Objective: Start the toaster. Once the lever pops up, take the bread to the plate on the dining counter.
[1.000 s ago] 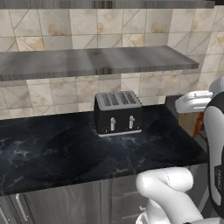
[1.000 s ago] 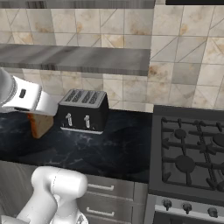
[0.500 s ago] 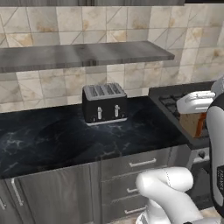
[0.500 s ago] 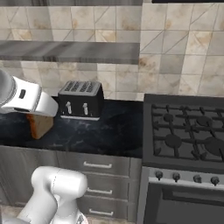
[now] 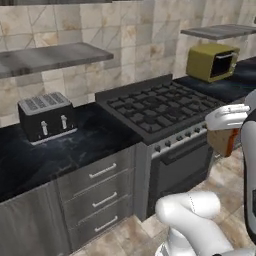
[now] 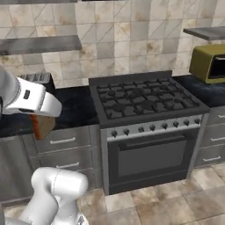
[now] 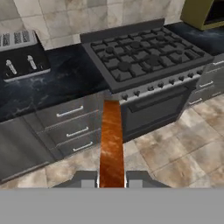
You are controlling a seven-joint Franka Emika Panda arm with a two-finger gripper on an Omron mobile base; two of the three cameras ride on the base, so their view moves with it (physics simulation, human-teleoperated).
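Gripping the bread (image 7: 111, 144) edge-on, the hand (image 7: 111, 178) sits closed on it above floor tiles. Toaster (image 7: 19, 54) at 10 o'clock on the counter (image 7: 65, 83), stove (image 7: 144, 54) at 1 o'clock.

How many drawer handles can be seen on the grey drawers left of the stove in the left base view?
3. The silvery bar handles are stacked on the grey drawer fronts: top, middle, bottom, between the black gas stove and a plain grey cabinet door; none looks hidden.

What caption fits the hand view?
End effector carries bread edge-on above the floor, facing the stove and toaster.
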